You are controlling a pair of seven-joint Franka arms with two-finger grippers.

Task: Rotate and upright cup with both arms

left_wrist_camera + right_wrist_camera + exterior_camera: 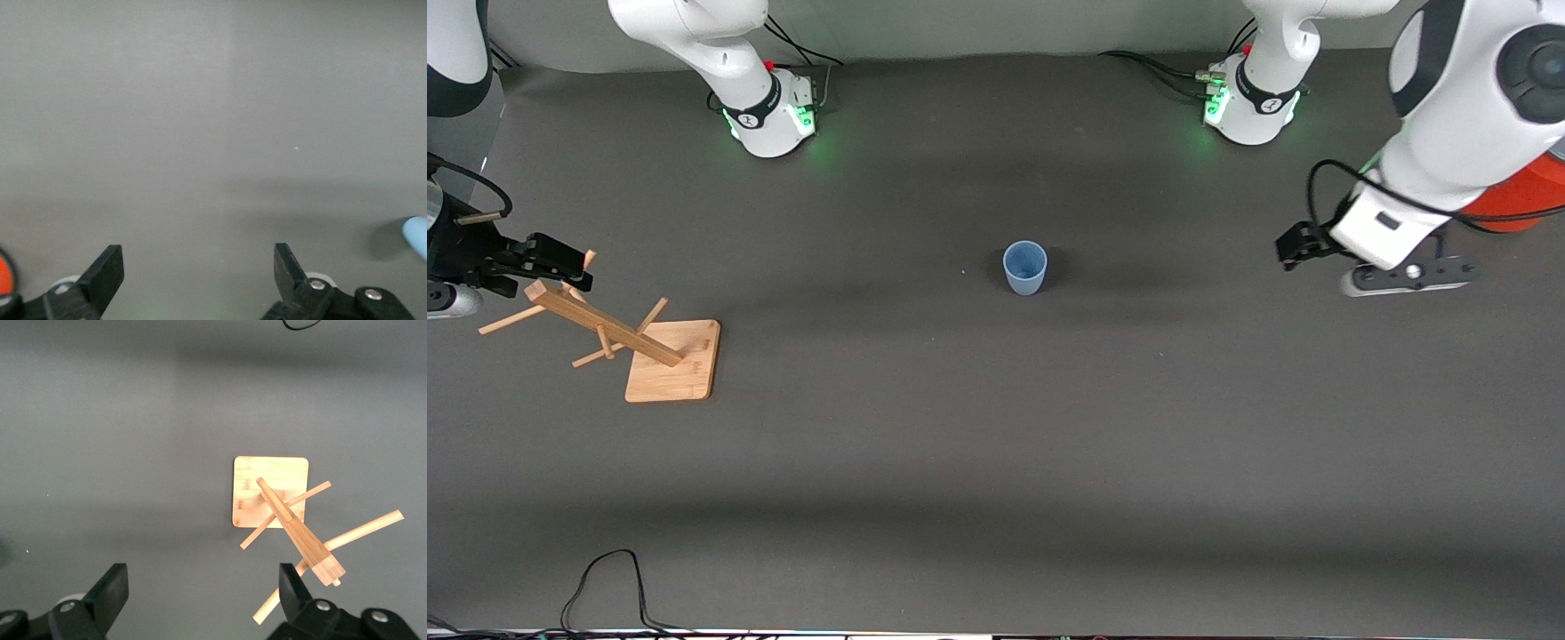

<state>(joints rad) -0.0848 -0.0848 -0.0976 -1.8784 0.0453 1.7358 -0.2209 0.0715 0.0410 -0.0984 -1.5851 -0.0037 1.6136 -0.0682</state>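
Wooden rack (636,333): stands on its square base toward the right arm's end of the counter (996,462).
Right hand (560,262): up over the rack, fingers (110,590) spread, holding nothing.
Cup (1024,267): pale blue, upright, mouth up, mid-counter, well apart from both hands.
Left hand (1294,244): over the counter's other end, spread, holding nothing.
Orange cylinder (1525,196): partly hidden by the left arm.
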